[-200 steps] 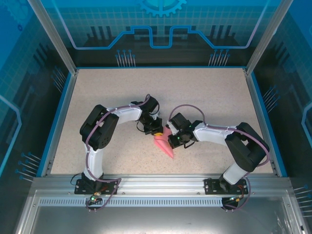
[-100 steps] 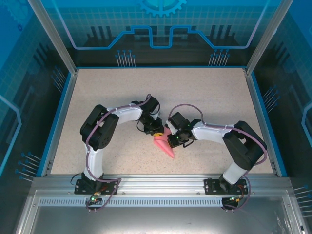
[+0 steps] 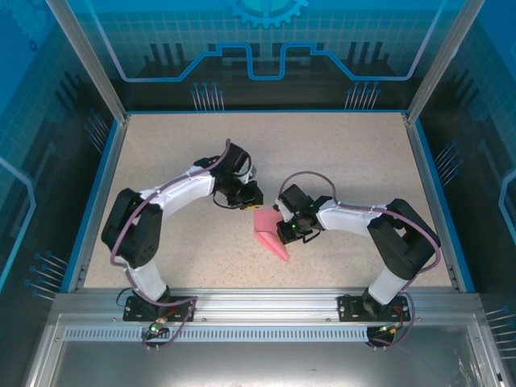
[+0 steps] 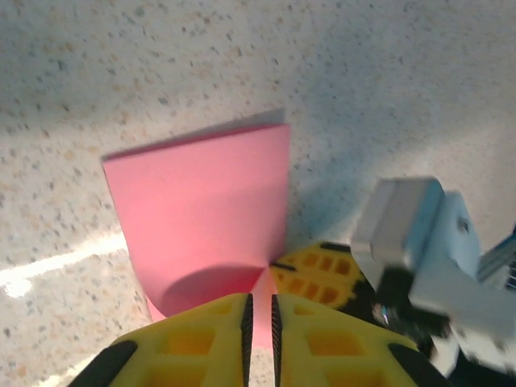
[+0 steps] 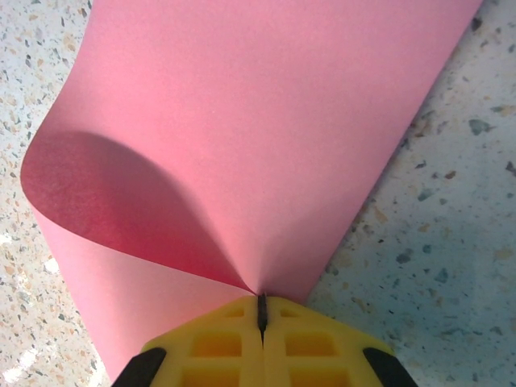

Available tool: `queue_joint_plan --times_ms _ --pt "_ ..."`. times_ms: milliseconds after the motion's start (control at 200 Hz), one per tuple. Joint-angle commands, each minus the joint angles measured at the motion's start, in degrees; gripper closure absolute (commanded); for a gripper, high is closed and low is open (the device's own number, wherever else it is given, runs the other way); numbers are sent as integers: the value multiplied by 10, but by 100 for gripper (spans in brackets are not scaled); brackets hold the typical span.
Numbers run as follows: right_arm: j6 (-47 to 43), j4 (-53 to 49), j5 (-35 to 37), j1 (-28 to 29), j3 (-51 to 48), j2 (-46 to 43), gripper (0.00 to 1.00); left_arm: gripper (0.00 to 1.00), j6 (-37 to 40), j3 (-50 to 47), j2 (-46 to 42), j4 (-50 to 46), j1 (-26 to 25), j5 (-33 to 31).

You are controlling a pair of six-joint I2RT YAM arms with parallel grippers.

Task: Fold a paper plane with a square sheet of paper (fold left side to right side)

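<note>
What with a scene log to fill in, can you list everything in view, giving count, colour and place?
paper: one, pink, near the table's middle, one end lifted in a curl
table: one, speckled beige with a blue rim
panels: several, blue, walling the table
rail: one, silver, along the near edge
cables: two, purple, one along each arm
left arm, right arm: white and black, bolted to the rail
left gripper: yellow fingers almost together, beside the paper
right gripper: yellow fingers shut on the paper's edge
</note>
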Motion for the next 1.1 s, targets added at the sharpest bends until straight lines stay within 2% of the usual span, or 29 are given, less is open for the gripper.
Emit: queue_joint_plan --times_ms 0,100,345,600,1095 --pt "2 -43 -9 -5 -6 19 100 86 -35 -76 -18 65 -9 88" --pt "1 -45 -10 -5 -6 21 100 88 -75 -126 -19 147 -30 130" --pt "-2 -53 -6 -5 -3 22 100 88 -108 -156 3 215 -66 133" --pt "-3 -55 -5 -5 -1 23 100 89 -103 -159 40 208 -83 109" --pt "-6 -59 -4 -5 2 25 100 89 -96 -188 64 202 -84 65"
